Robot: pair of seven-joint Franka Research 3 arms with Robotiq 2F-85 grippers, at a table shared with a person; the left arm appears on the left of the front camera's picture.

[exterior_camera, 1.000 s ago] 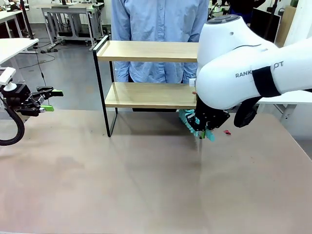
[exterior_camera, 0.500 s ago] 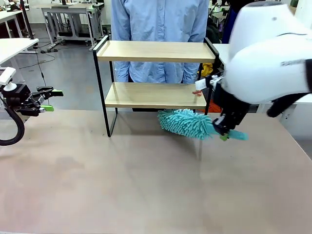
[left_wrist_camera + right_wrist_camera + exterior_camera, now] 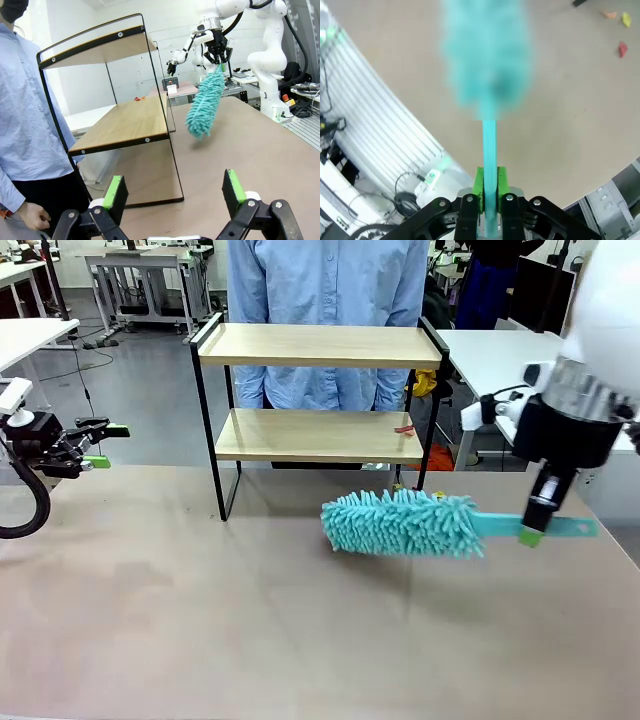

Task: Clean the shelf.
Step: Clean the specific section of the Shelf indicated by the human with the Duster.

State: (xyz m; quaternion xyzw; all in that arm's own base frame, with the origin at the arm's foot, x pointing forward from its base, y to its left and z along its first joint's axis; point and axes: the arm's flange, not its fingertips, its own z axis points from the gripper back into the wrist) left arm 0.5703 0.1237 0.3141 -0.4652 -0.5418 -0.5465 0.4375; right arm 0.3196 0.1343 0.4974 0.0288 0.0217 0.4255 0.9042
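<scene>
One red scrap (image 3: pixel 403 428) on shelf (image 3: pixel 310 345); right end effector (image 3: pixel 488 189) clamps duster (image 3: pixel 400 524), left end effector (image 3: pixel 175 190) released.

The left arm (image 3: pixel 10 452) sits low at the robot's left side, its wrist turned so that the left gripper (image 3: pixel 108 445) points level across the bench. Its jaws stand wide apart, with the green pads (image 3: pixel 116 192) facing each other and nothing between them.

The right arm (image 3: pixel 610 310) comes in high from the right, its wrist straight down. The black right gripper (image 3: pixel 535 525) hangs upright beneath it, with the jaws pressed together on the thin handle of a teal duster (image 3: pixel 400 525), which it holds level above the bench.
</scene>
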